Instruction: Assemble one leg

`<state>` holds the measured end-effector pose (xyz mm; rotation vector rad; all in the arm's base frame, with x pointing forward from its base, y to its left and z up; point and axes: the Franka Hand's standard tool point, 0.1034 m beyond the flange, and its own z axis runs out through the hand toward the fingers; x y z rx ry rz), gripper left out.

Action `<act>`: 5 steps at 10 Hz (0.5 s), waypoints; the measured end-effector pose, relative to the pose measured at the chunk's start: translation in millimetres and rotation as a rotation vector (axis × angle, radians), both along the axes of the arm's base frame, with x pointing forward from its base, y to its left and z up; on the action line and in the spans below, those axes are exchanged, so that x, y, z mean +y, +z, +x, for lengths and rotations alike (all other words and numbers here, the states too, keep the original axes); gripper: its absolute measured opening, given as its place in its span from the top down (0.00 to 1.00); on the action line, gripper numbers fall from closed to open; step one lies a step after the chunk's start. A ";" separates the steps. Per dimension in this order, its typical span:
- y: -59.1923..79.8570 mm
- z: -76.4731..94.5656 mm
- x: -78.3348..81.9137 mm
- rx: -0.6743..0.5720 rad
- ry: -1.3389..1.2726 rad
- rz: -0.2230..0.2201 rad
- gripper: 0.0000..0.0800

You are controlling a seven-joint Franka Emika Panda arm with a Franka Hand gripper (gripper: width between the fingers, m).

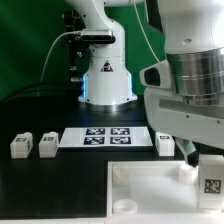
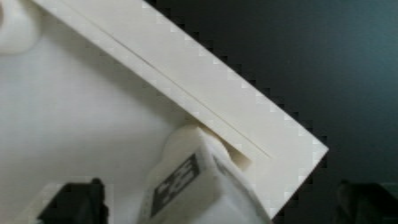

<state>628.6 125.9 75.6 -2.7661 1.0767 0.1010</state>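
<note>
A leg [image 1: 212, 183], a small white block with a black-and-white tag, stands at the near right corner of the large white tray [image 1: 130, 195]. My gripper [image 1: 203, 168] hangs over it. In the wrist view the same leg [image 2: 192, 180] lies between my two dark fingertips [image 2: 71, 203], at the tray's edge [image 2: 196, 80]. The jaws stand wide, with gaps on both sides of the leg, so the gripper [image 2: 217, 206] is open and holds nothing. Three more legs lie on the black table, two [image 1: 20, 145] [image 1: 47, 145] at the exterior view's left and one [image 1: 167, 145] beside the marker board.
The marker board [image 1: 108, 137] lies flat behind the tray. The robot's white base [image 1: 105, 85] stands at the back. The arm's large wrist housing [image 1: 190, 90] fills the exterior view's right and hides part of the table there.
</note>
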 end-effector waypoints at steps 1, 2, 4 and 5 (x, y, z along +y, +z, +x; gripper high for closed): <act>-0.5 -0.2 -3.0 -0.028 0.175 -0.023 0.19; -0.6 1.4 -7.0 -0.062 0.361 -0.045 0.19; -2.4 5.3 -8.9 -0.110 0.537 -0.056 0.19; -2.6 5.2 -8.7 -0.107 0.520 -0.055 0.35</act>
